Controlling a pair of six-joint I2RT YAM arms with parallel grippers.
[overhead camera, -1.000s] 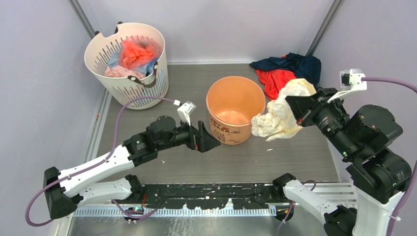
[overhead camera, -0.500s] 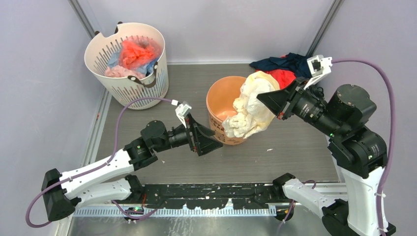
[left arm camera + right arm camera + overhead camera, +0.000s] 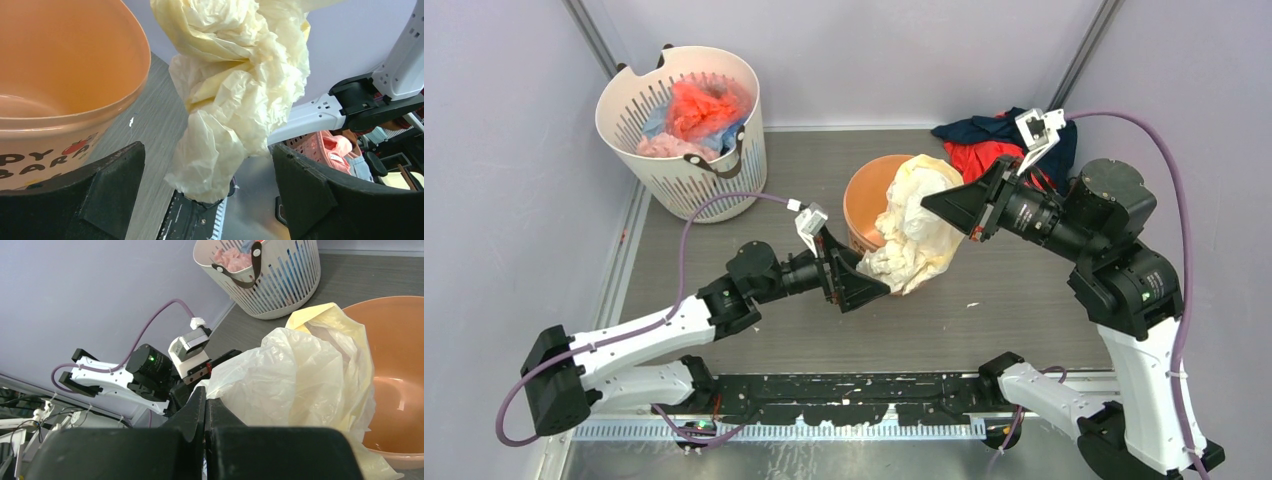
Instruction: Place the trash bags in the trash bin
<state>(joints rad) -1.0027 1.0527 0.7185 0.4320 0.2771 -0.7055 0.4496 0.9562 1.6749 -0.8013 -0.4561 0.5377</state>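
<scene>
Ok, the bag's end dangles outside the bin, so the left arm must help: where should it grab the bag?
Probably the narrow crumpled tail of the bag, hanging free outside the bin by its near rim. Come from the near side: the left gripper is open there, the tail showing between its fingers, while the right gripper pinches the top.

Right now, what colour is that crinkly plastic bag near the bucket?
Pale yellow and see-through. The trash bag shows best in the left wrist view.
</scene>
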